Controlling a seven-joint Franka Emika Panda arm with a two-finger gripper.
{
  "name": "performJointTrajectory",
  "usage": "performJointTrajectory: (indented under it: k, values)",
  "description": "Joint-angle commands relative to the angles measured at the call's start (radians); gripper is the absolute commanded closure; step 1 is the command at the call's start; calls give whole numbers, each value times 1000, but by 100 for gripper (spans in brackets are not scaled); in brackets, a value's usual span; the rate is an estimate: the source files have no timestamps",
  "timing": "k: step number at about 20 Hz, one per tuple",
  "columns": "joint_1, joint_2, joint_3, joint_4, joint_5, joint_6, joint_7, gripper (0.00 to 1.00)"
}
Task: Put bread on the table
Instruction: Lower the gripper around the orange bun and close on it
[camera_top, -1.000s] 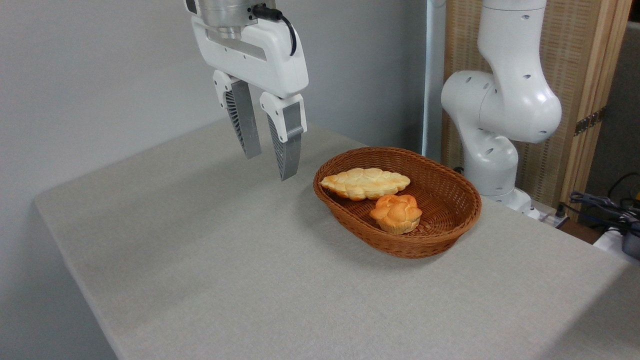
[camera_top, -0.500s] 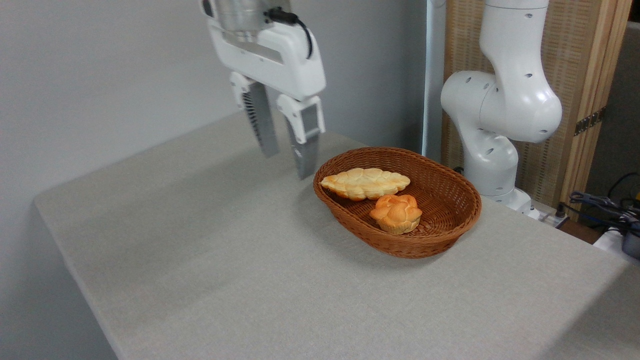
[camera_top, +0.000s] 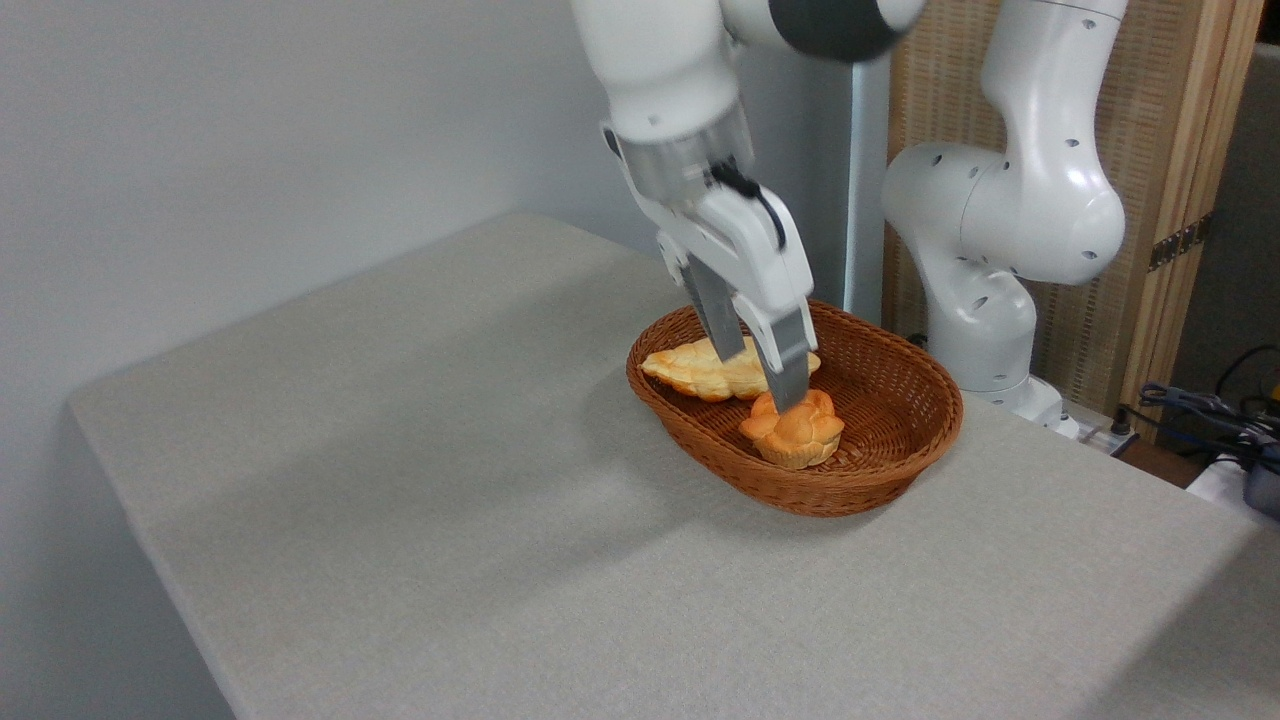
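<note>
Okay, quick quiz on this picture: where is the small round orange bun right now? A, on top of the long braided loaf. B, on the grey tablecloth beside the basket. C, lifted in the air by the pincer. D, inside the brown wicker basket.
D: the round bun sits on the floor of the wicker basket, next to the braided loaf, with the open pincer just above it.

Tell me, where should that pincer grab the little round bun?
Probably across the bun's paler sides, below its lobed top, coming from above. It sits upright in the basket, whose wall blocks a sideways approach, with the loaf behind. The open pincer is already above it.
</note>
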Motion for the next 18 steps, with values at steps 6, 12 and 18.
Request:
performJointTrajectory:
  k: [6, 12, 18]
  values:
    - [-10, -53, 54, -172, 54, 85, 43, 0]
    - [-13, -53, 52, -189, 35, 104, 41, 0]
    - [-15, -53, 52, -191, -31, 120, 40, 0]
